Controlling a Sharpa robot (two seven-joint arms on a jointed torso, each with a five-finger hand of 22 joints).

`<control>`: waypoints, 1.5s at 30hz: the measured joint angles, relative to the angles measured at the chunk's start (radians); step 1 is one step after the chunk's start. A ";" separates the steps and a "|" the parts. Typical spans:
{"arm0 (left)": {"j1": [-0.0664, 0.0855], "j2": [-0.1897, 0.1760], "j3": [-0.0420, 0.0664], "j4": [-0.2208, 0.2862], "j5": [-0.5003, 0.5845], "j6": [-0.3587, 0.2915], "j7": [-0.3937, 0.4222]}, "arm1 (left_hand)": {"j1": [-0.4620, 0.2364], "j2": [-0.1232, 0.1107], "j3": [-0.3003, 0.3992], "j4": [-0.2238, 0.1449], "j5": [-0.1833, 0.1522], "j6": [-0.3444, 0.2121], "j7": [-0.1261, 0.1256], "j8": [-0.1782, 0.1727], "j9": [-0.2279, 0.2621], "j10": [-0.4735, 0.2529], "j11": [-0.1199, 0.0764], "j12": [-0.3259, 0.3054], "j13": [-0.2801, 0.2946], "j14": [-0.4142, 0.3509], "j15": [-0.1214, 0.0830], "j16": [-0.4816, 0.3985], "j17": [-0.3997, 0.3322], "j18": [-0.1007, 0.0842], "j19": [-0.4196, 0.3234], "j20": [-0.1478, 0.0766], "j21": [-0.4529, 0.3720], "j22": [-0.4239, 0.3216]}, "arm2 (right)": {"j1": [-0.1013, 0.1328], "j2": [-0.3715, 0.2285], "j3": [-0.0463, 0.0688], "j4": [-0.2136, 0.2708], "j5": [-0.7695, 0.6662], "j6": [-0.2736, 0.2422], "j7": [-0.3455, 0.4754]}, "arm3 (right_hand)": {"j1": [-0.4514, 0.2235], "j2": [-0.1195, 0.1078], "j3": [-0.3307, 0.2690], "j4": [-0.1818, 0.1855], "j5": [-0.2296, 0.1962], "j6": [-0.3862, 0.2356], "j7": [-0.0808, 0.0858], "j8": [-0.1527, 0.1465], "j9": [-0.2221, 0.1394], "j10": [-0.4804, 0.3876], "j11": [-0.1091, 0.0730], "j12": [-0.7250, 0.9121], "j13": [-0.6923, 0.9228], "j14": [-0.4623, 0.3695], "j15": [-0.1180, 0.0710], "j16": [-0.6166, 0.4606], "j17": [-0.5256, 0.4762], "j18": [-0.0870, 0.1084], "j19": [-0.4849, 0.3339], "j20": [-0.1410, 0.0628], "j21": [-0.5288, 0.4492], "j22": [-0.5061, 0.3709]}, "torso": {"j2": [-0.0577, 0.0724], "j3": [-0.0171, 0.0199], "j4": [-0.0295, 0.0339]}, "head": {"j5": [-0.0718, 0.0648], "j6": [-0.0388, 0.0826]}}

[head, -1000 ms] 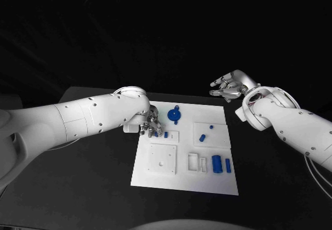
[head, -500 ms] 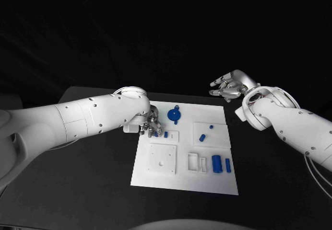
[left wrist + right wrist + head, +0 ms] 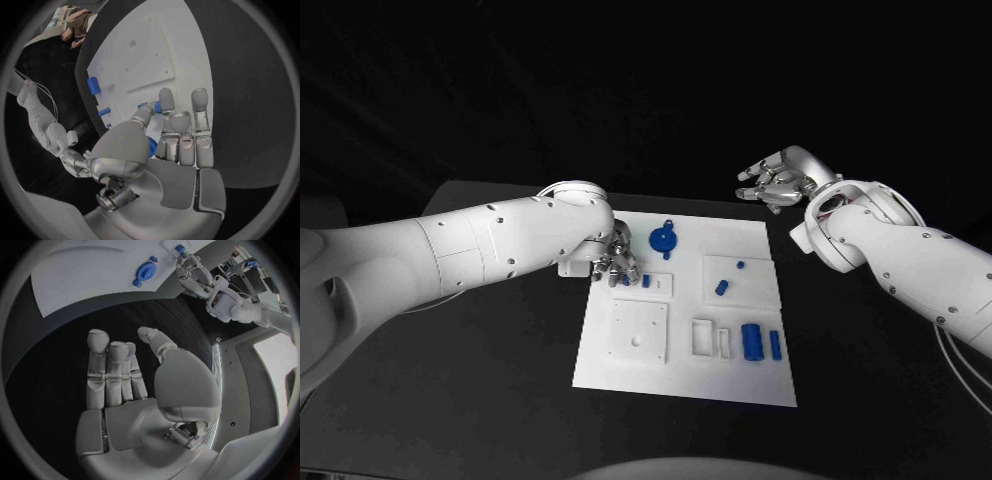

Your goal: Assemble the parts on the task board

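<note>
Head view: left hand [image 3: 615,266] pinches a small blue part [image 3: 632,279] at the task board [image 3: 687,380] near its left edge. Right hand [image 3: 776,180] hangs over the black table [image 3: 488,370] beyond the board's far right corner, fingers apart, empty. Six more blue parts on the board: round disc [image 3: 665,239], cylinder [image 3: 751,341], four small pieces. No writing legible

Looks like a robotics lab: black table [image 3: 516,330] with a white task board [image 3: 635,372] under the fingers [image 3: 200,107], grey equipment racks [image 3: 253,267] well beyond them.
</note>
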 measured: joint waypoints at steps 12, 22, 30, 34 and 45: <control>-0.002 0.000 -0.001 -0.009 0.001 -0.009 -0.002 | 0.030 -0.030 -0.080 0.089 -0.065 0.034 -0.033 -0.037 -0.092 0.000 0.000 0.000 0.000 0.000 0.000 -0.012 -0.021 0.000 0.000 0.000 -0.008 0.000 | 0.000 0.001 0.000 0.000 0.000 0.002 0.001 | 0.000 0.000 0.000 0.000 0.000 0.000 0.000 0.000 0.000 0.000 0.000 0.000 -0.001 0.000 0.000 0.000 0.000 0.000 0.000 0.000 -0.005 0.000 | 0.000 -0.0001 0.0004 | -0.001 0.000; -0.003 0.000 -0.001 -0.013 0.001 -0.017 -0.003 | 0.037 -0.046 -0.102 0.119 -0.069 0.034 -0.026 -0.037 -0.110 0.000 0.000 0.000 0.000 0.000 0.000 -0.012 -0.022 0.000 0.000 0.000 -0.013 0.000 | 0.000 0.001 0.000 -0.001 0.000 0.003 0.002 | 0.000 0.000 0.000 0.000 0.000 0.000 0.000 0.000 0.000 0.000 0.000 0.000 -0.001 0.000 0.000 0.000 0.000 0.000 0.000 0.000 -0.005 0.000 | 0.000 -0.0001 0.0008 | -0.001 0.000; -0.004 0.000 -0.001 -0.015 0.001 -0.021 -0.002 | 0.037 -0.056 -0.107 0.133 -0.070 0.036 -0.028 -0.037 -0.113 0.000 0.000 0.000 0.000 0.000 0.000 -0.012 -0.022 0.000 0.001 -0.001 -0.013 0.001 | 0.000 0.002 0.000 -0.001 0.000 0.004 0.003 | 0.000 0.000 0.000 0.000 0.000 0.000 0.000 0.000 0.000 0.000 0.000 0.000 -0.001 0.000 0.000 0.000 0.000 0.000 0.000 0.000 -0.005 0.000 | 0.000 -0.0004 0.0008 | -0.001 0.001; -0.004 0.000 -0.002 -0.016 0.001 -0.022 -0.002 | 0.037 -0.057 -0.113 0.138 -0.072 0.037 -0.029 -0.037 -0.112 0.000 0.000 0.000 0.000 0.000 0.000 -0.012 -0.022 0.000 0.004 -0.004 -0.017 0.001 | 0.000 0.002 0.000 -0.001 0.000 0.005 0.003 | 0.000 0.000 0.003 -0.003 0.004 0.000 0.000 0.000 0.000 0.000 0.000 0.000 -0.001 0.000 0.000 -0.005 -0.002 0.000 0.000 0.000 -0.011 -0.001 | 0.000 -0.0004 0.0005 | -0.001 0.001; -0.005 0.001 -0.002 -0.020 0.000 -0.022 -0.002 | 0.044 -0.079 -0.147 0.172 -0.078 0.036 -0.027 -0.032 -0.118 -0.004 -0.004 0.000 0.000 0.000 0.000 -0.012 -0.024 0.000 0.004 -0.004 -0.019 0.000 | 0.000 0.002 0.000 -0.002 0.001 0.006 0.006 | 0.000 0.000 0.006 -0.006 0.004 0.000 0.000 0.000 0.000 0.000 0.000 0.000 -0.002 0.000 0.000 -0.005 -0.002 0.000 0.000 0.000 -0.011 -0.001 | 0.000 -0.0006 0.0009 | -0.002 0.001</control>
